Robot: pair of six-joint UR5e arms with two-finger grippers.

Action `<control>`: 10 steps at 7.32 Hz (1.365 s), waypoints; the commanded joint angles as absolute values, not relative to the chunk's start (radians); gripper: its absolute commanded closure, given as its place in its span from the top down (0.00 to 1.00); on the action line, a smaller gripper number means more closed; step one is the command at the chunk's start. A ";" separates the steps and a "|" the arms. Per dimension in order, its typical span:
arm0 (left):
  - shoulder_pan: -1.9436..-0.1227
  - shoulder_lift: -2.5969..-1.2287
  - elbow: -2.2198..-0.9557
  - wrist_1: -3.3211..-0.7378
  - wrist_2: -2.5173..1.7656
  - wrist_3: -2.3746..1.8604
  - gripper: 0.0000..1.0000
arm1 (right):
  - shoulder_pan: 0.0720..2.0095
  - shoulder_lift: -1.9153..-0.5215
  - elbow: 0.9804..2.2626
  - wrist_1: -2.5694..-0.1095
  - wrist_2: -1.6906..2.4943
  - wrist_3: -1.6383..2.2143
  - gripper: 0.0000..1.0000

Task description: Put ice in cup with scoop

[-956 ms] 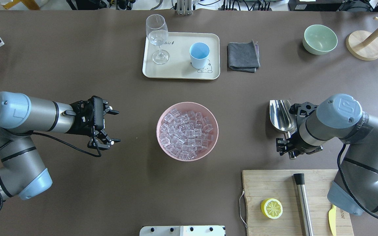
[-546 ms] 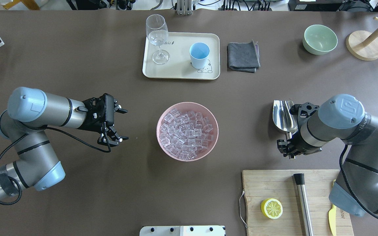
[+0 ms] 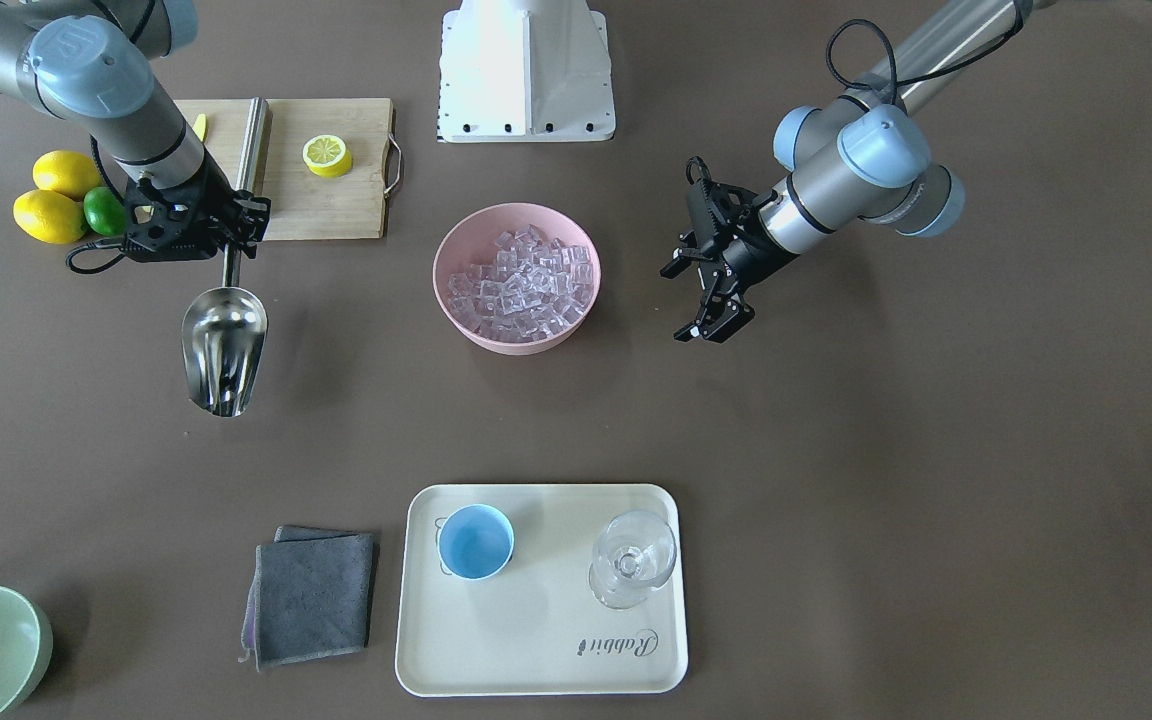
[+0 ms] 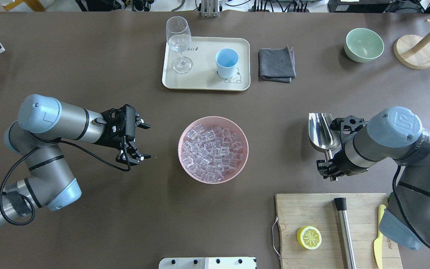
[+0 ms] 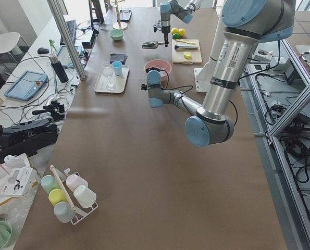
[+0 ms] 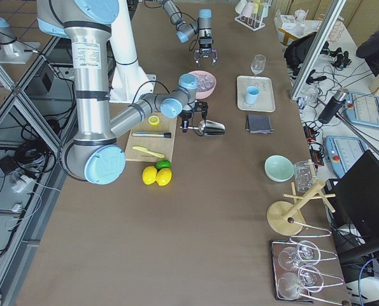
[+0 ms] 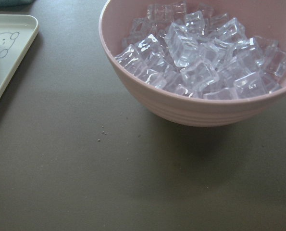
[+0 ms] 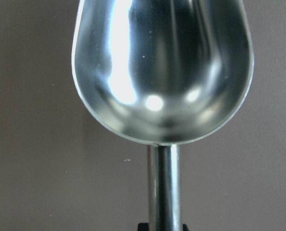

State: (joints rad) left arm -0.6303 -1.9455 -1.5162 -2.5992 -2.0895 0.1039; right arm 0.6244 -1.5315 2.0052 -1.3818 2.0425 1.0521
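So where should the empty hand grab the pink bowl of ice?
Probably the rim on the side facing the left gripper, coming down from above. The pink bowl is round and looks too wide for the open jaws to span, so pinching its thin wall, one finger outside, one inside beside the ice, seems safest.

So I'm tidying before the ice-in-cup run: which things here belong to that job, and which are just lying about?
Job: scoop, held in the right claw; ice in the pink bowl; cup on the tray.
Lying about: wine glass, grey cloth, green bowl, cutting board, lemon half, steel cylinder.
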 commanded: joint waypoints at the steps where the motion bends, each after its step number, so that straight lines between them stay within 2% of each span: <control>1: -0.635 -1.983 -1.477 -2.611 -2.095 0.101 0.98 | 0.777 -1.562 2.068 -1.411 2.036 0.804 0.00; 3: -0.630 -2.031 -1.425 -2.612 -2.098 0.103 0.98 | 0.949 -1.530 2.121 -1.614 2.036 0.231 0.00; 5: -0.627 -2.042 -1.410 -2.612 -2.146 0.103 0.98 | 0.977 -1.499 2.121 -1.684 2.052 0.057 0.00; 7: -0.617 -2.055 -1.394 -2.647 -2.148 0.103 0.98 | 0.977 -1.280 2.121 -2.246 2.039 -0.258 0.00; 8: -0.611 -2.074 -1.358 -2.705 -2.148 0.103 0.98 | 0.980 -1.234 2.135 -2.341 2.037 -0.285 0.00; 10: -0.603 -2.088 -1.350 -2.715 -2.140 0.103 0.98 | 0.980 -1.236 2.175 -2.388 1.947 -0.311 0.00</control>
State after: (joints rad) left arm -0.6087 -2.0761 -1.3615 -2.6966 -2.1435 0.1028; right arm 0.9793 -1.2560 2.1425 -2.3026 2.0100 -0.2773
